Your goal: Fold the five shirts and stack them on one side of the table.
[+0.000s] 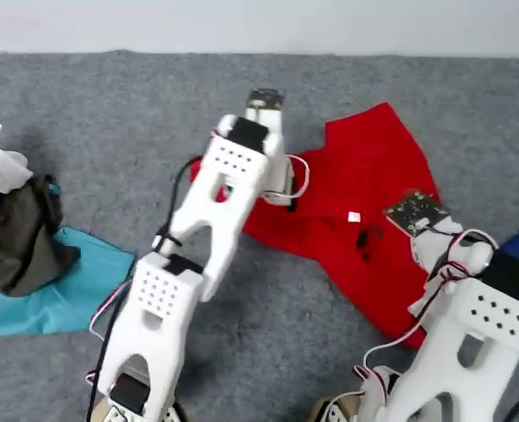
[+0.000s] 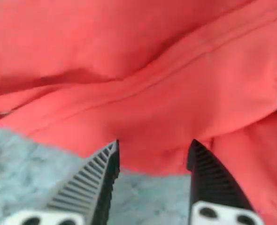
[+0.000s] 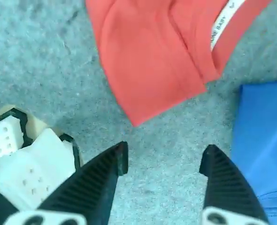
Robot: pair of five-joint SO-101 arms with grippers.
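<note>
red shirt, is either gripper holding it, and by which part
Nothing is held. The left gripper stands open at the edge of the red shirt; the right gripper is open over bare table.

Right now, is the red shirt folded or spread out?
Spread, not neatly folded: the red shirt lies rumpled and irregular on the table.

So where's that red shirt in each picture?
High view: the red shirt lies right of centre, between the two arms.
Left wrist view: it spreads just beyond the open left gripper.
Right wrist view: one corner lies ahead of the open right gripper, beside a blue shirt.
Shared landmark: the grey carpet under its edge.
</note>
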